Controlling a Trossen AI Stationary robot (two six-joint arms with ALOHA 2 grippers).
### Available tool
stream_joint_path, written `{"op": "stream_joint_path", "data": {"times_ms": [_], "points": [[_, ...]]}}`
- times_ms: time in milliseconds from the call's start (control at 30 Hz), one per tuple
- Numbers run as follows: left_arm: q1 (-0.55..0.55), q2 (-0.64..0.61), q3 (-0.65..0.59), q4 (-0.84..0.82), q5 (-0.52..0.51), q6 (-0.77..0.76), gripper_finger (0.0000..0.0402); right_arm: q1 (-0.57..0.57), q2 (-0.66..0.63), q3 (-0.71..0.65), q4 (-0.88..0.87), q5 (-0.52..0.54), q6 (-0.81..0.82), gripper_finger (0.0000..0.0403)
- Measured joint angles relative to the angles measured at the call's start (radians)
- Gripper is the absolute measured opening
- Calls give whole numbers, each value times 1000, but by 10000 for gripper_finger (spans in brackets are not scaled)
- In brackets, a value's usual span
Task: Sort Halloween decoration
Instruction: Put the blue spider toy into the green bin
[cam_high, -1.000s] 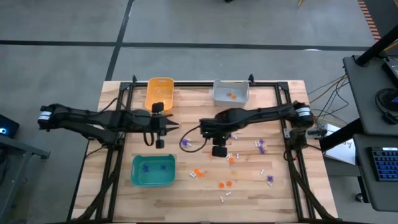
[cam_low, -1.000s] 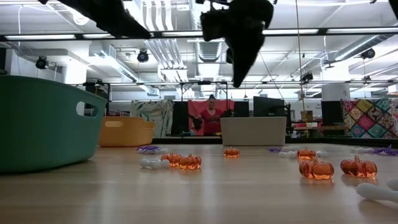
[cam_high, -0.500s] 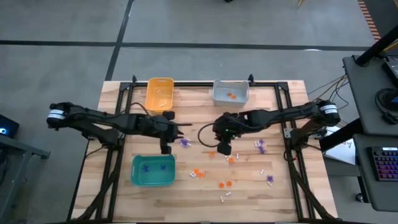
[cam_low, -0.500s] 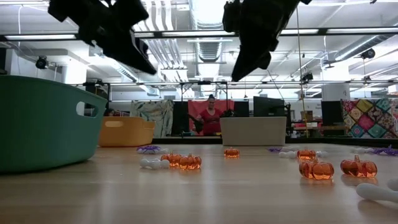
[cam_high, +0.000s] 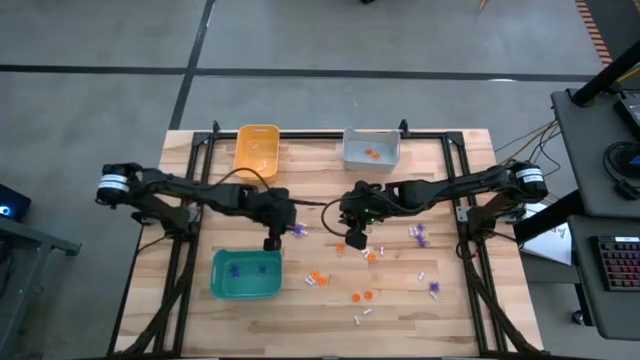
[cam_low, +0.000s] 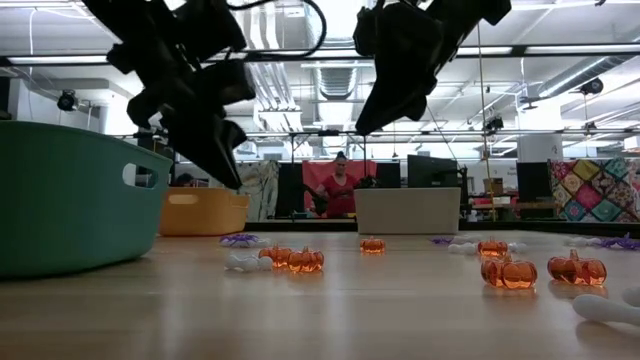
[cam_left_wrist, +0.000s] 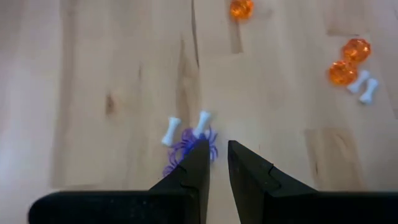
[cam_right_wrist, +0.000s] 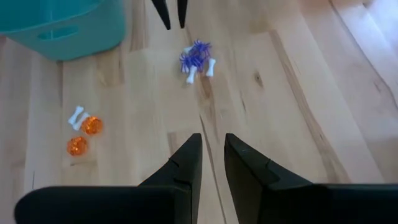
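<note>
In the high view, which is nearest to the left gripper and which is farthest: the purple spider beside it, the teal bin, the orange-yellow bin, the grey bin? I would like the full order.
From the left gripper:
1. Purple spider, just beside it toward the table's middle.
2. Teal bin, close below it at the table's front left.
3. Orange-yellow bin, at the back left.
4. Grey bin, at the back, across the middle.

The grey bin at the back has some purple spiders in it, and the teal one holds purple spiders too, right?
Not quite. In the high view the grey bin holds orange pieces, not purple spiders. The teal bin does hold purple spiders.
</note>
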Motion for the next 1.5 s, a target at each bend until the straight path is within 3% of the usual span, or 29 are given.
{"op": "stream_joint_path", "data": {"times_ms": [333,700,1233,1500], "points": [[16,134,164,-205,10,90,40,0,0,-10,52,1,3,59],[60,237,213,-237,40,132,45,0,2,-15,82,2,3,59],[78,253,212,-239,39,141,145,0,2,-21,109,3,-8,59],[79,265,211,-220,39,141,155,0,2,-29,127,3,-8,59]]}}
